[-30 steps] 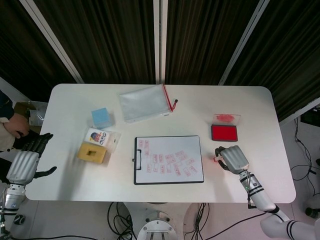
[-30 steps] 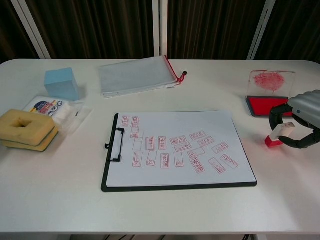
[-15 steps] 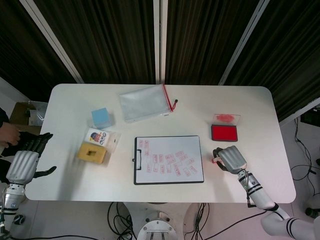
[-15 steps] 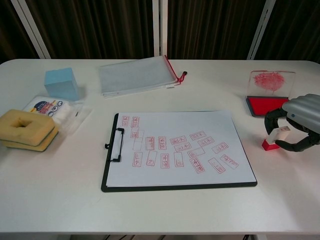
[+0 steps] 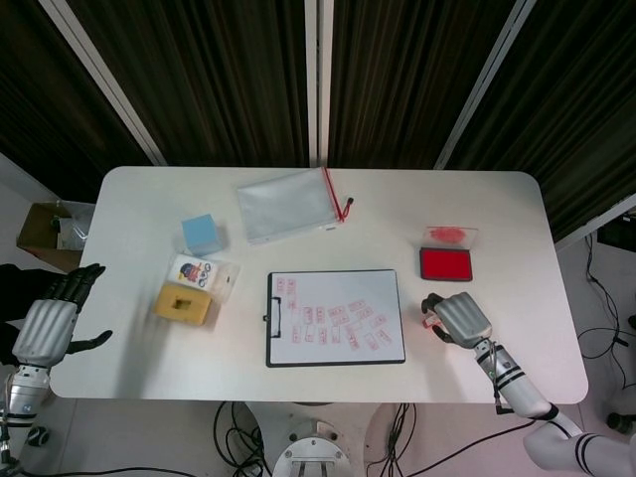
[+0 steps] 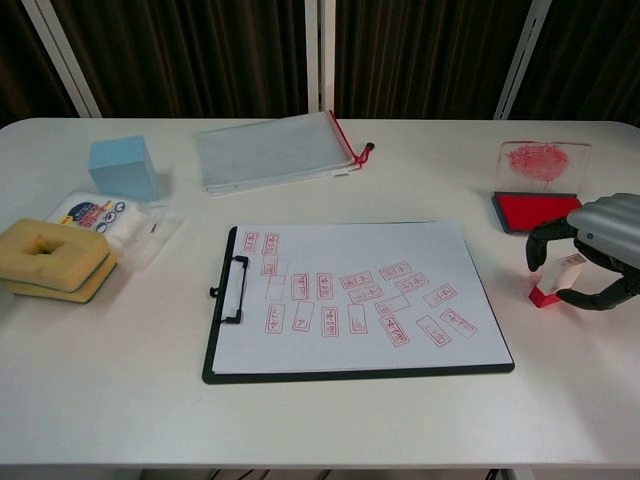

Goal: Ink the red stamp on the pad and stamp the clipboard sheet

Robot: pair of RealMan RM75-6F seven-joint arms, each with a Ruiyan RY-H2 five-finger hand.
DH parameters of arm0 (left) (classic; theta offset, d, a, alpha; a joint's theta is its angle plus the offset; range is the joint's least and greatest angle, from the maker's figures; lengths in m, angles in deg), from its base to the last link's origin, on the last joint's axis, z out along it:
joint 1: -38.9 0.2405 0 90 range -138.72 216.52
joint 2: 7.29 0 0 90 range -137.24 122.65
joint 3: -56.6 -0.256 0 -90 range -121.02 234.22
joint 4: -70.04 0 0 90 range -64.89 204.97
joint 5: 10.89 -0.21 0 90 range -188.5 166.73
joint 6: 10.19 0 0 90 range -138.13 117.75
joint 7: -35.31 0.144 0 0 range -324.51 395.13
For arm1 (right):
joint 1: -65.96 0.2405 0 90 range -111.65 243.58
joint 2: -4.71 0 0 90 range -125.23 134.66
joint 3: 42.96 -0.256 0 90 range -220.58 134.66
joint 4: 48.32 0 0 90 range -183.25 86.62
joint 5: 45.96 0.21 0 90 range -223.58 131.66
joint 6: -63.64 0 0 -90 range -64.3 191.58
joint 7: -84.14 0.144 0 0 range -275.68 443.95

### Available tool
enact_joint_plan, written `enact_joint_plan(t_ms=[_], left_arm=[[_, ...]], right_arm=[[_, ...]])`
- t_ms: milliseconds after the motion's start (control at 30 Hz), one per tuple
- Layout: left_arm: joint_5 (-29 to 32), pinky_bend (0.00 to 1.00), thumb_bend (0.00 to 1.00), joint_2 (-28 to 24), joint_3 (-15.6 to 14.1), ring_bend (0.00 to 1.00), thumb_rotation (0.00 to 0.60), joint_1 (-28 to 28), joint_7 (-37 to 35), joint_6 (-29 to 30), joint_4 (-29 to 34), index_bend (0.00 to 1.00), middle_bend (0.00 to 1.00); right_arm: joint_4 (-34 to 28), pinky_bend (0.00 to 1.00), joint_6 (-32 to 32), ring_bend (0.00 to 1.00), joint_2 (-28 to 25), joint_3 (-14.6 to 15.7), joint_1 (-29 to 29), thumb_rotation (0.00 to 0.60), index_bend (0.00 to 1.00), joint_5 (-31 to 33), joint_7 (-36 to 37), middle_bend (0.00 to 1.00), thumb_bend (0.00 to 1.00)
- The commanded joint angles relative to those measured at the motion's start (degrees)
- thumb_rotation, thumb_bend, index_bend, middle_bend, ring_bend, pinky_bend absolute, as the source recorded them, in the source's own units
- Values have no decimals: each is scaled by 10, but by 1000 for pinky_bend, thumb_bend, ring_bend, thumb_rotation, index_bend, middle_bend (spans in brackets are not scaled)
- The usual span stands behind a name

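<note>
The red stamp (image 6: 553, 283) stands tilted on the table just right of the clipboard, its red base down; in the head view the stamp (image 5: 431, 323) peeks out from under the fingers. My right hand (image 6: 592, 264) curls around it from the right, fingers over the top and thumb below, and is letting go of it. The open red ink pad (image 6: 535, 210) lies just behind the hand, with its clear lid (image 6: 543, 162) propped up behind it. The clipboard sheet (image 6: 355, 300) carries several red stamp marks. My left hand (image 5: 50, 320) hangs open off the table's left edge, holding nothing.
A zip pouch (image 6: 272, 150) lies at the back centre. At the left are a blue cube (image 6: 122, 168), a printed packet (image 6: 100, 215) and a yellow sponge (image 6: 50, 258). The table's front edge (image 6: 320, 462) runs close below the clipboard.
My right hand has shifted slightly toward the table's front with the stamp, which now leans more. A person's arm at the far left has gone from view. The left hand has not moved.
</note>
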Motion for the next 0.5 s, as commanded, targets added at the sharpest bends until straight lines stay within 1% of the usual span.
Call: enact_joint_plan(t_ms=[33,167,233,300,367,400,433,467,500], left_arm=[[0,185,118,0,0,97,600,0,0,0,0,85,89],[-1,185,118,-1,0,97,600,1,1,2,1,85,89],[-1,185,118,-1,0,97,600,1,2,3,2,85,89],[-1,185,118,-2,0,97,600,2,3,4,3,85,89],[0,185,118,-3,1,97,600,2,5,6,5,85,89],[0,185,118,-4,1,97,600,3,6,7,7,85,89],[1,185,118,-5,1,97,600,3,7,7,8,85,89],[1,185,118,-5,1,97,600,4,8,7,9,85,89],[1,185,119,-6,2,97,600,4,9,7,11,85,89]], right_arm=[[-3,896,-2,808,-3,1,-1,600,392,-2,2,347,230],[-19,896,-12,808,-20,2,-5,600,346,-7,5,324,227],[-33,896,-28,802,-36,2,-11,600,286,-11,3,303,222],[-58,895,-58,770,-66,4,-26,600,197,-17,-10,277,215],[-85,870,-98,669,-97,6,-48,600,58,-20,-27,231,199],[-102,852,-129,632,-118,6,-67,600,32,-18,-34,215,193],[-112,797,-152,562,-133,6,-83,600,8,-15,-36,187,182],[-120,717,-174,486,-146,5,-99,600,0,-8,-36,155,170],[-129,575,-199,371,-163,2,-121,600,0,6,-30,102,157]])
